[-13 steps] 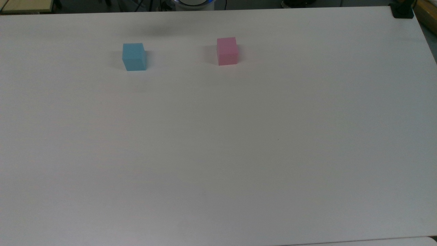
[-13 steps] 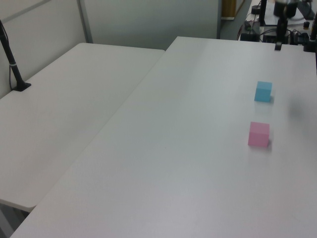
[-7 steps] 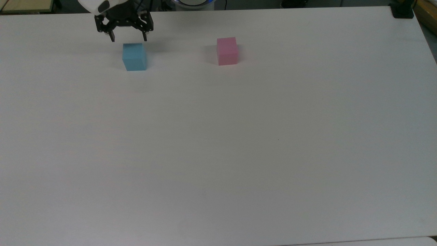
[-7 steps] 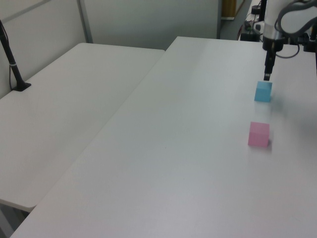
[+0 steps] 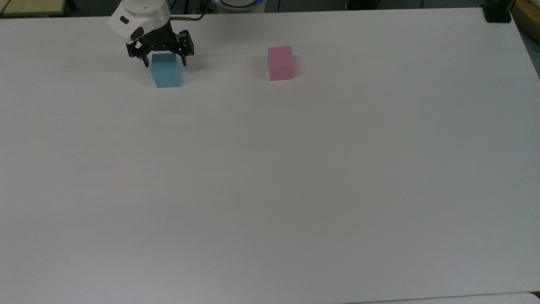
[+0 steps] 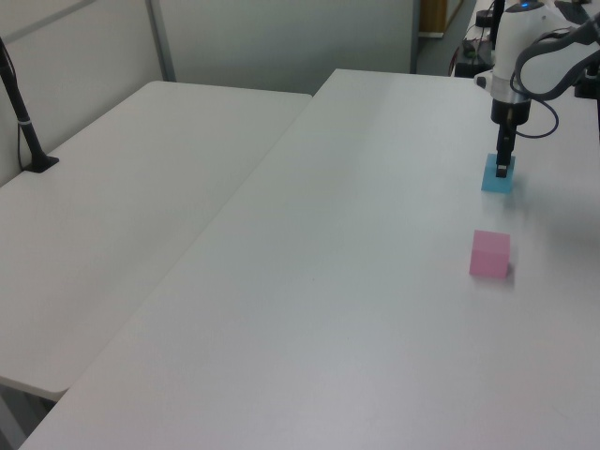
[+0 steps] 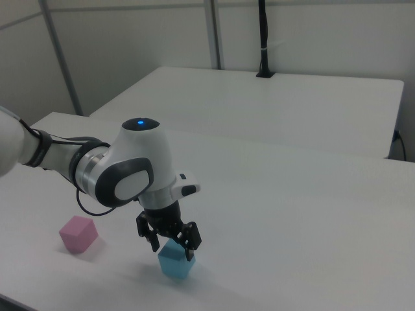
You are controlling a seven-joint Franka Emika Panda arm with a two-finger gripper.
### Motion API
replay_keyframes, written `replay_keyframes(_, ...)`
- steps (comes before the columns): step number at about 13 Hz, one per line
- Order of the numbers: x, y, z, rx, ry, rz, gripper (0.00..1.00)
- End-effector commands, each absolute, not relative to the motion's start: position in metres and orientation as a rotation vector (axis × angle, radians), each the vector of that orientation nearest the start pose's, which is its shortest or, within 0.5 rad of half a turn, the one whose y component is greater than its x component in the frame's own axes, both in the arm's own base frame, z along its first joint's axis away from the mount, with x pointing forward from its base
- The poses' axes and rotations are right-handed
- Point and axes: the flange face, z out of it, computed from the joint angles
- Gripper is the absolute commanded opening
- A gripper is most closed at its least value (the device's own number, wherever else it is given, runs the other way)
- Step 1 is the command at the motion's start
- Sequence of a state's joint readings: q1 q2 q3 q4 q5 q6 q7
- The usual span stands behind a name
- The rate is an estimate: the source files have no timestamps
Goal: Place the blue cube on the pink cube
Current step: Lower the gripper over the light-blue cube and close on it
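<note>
End effector (image 5: 165,62) spread wide astride blue cube (image 5: 167,71), pink cube (image 5: 280,63) well apart.

Top view: high above the worktop (image 5: 295,190), tilted steeply down, arm base at 12 o'clock, cubes in the far strip near 11 and 12. Left view: lower and off to one side, looking along the worktop, cubes at 3 o'clock, a second table (image 6: 122,216) at 9. Right view: close, from the opposite side, arm (image 7: 123,172) near 8 o'clock. Shared by all three: blue cube (image 5: 166,70) (image 6: 498,175) (image 7: 176,258), pink cube (image 5: 280,63) (image 6: 490,253) (image 7: 78,234).
</note>
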State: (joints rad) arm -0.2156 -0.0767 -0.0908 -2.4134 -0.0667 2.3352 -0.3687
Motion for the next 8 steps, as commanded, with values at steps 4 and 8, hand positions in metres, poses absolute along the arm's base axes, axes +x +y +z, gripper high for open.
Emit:
replay_keyframes(4, 0.4622, -0.1472, 0.3213, -3.203, -0.222, 0.023, 0.48)
replay_keyframes(8, 0.4611, -0.1487, 0.3292, -3.204, -0.23, 0.02, 0.22)
